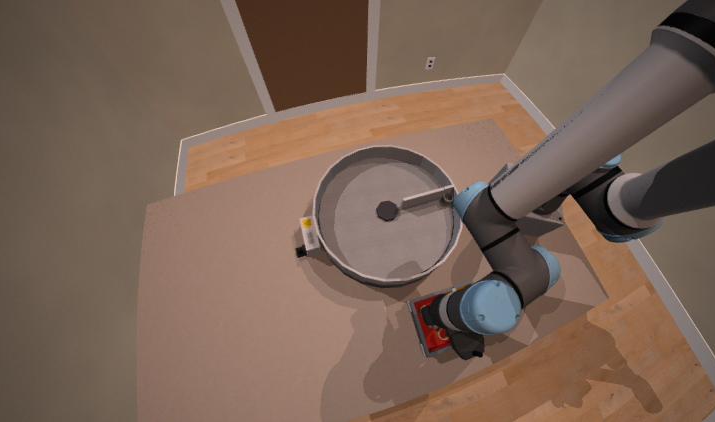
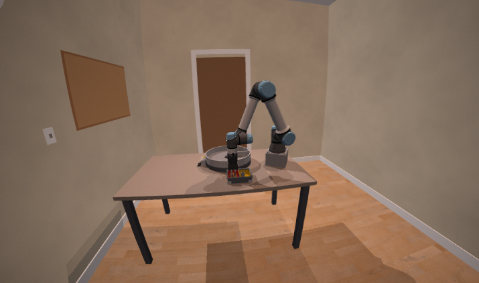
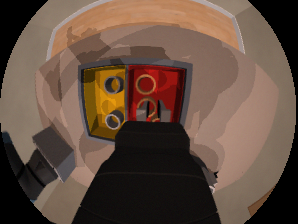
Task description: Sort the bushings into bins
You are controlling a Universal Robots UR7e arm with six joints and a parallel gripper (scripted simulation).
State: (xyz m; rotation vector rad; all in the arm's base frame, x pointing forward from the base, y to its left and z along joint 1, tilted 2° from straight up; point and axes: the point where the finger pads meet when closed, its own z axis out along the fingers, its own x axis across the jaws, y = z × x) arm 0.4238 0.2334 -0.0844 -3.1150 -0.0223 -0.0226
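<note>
My gripper [image 3: 153,105] points down into the red bin [image 3: 171,82], its fingers slightly apart. They look open, with a bronze bushing [image 3: 156,120] low between them, partly hidden by the gripper body. One more bronze bushing is in this bin: its ring [image 3: 146,84] stands clear of the fingers. The yellow bin [image 3: 90,112] holds two steel bushings, one [image 3: 120,85] far and one [image 3: 108,125] near. The turntable [image 1: 370,246] carries a grey bushing [image 1: 448,196] beside the guide bar, near the rim.
Both bins share one grey tray [image 2: 239,180] near the table's front edge. The turntable's high wall [image 2: 212,161] stands behind it. A straight guide bar [image 1: 425,197] crosses the disc from near the hub. A small boxed device [image 1: 310,236] is fixed outside the wall.
</note>
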